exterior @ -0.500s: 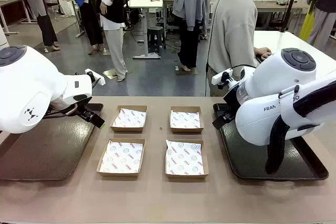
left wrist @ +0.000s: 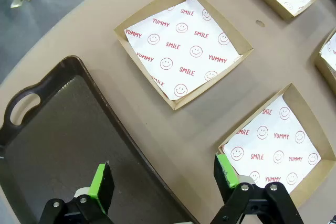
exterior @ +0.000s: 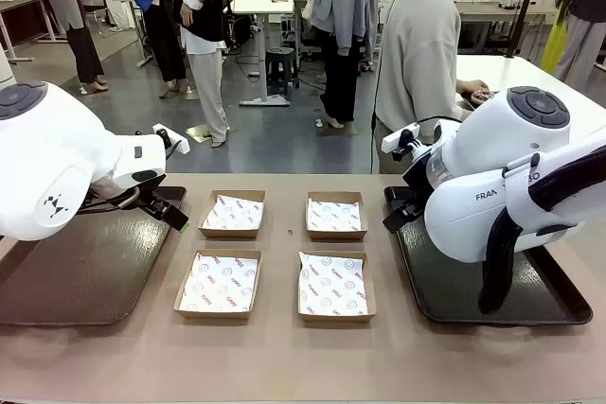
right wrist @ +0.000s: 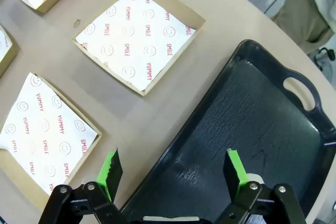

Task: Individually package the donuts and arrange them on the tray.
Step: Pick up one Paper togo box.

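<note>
No donut yet lies in the four paper-lined boxes (exterior: 232, 214) or on the dark trays (exterior: 85, 272) flanking them on the worktop (exterior: 284, 357); packaging seemingly hasn't begun. Left gripper (left wrist: 161, 172) and right gripper (right wrist: 172, 158) hover, fingers (left wrist: 101, 181) spread apart, empty.

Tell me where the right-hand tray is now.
In the front view, the right-hand tray lies on the table, at its right side, just right of the two right-hand boxes.
</note>
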Robot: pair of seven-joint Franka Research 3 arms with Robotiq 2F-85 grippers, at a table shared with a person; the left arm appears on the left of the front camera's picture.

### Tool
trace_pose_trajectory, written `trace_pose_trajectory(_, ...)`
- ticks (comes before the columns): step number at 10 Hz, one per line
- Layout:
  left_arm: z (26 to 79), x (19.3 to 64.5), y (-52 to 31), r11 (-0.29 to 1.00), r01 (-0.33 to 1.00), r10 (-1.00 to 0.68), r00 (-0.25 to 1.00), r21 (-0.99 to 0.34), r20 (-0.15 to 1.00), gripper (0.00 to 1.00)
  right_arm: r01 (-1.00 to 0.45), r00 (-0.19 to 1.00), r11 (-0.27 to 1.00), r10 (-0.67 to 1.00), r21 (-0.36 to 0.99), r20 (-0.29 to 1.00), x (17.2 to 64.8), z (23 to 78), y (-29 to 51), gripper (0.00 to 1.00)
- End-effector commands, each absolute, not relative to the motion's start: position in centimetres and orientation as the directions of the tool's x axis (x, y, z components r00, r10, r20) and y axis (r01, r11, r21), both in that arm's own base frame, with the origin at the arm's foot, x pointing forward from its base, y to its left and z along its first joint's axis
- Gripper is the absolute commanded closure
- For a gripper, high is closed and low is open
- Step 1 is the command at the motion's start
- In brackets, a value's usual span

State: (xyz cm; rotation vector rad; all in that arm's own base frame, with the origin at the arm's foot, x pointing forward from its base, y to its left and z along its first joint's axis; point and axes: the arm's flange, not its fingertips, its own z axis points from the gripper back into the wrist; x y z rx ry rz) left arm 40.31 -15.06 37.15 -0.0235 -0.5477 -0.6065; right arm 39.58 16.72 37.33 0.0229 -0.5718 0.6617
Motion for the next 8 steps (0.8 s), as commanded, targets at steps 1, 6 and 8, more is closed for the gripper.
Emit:
trace_pose_trajectory(1, 37.14, 40.31, -15.04, 0.826, 0.547, -0.535, 0.684, 0.136, 0.496, 0.00, -0.587, 0.641, 0.794, 0.574, -0.157, 0.509, 39.57, 37.33, 16.72, 0.00)
trace_pose_trajectory(6, 37.14, 40.31, -15.04, 0.826, 0.547, -0.535, 0.684, 0.136, 0.496, 0.00, -0.587, 0.641, 0.794, 0.574, -0.157, 0.509, 39.57, 37.33, 16.72, 0.00)
trace_pose_trajectory(8, 37.14, 40.31, -15.04, 0.826, 0.547, -0.535, 0.684, 0.136, 0.496, 0.00, -0.587, 0.641, 0.794, 0.574, -0.157, 0.509, 39.57, 37.33, 16.72, 0.00)
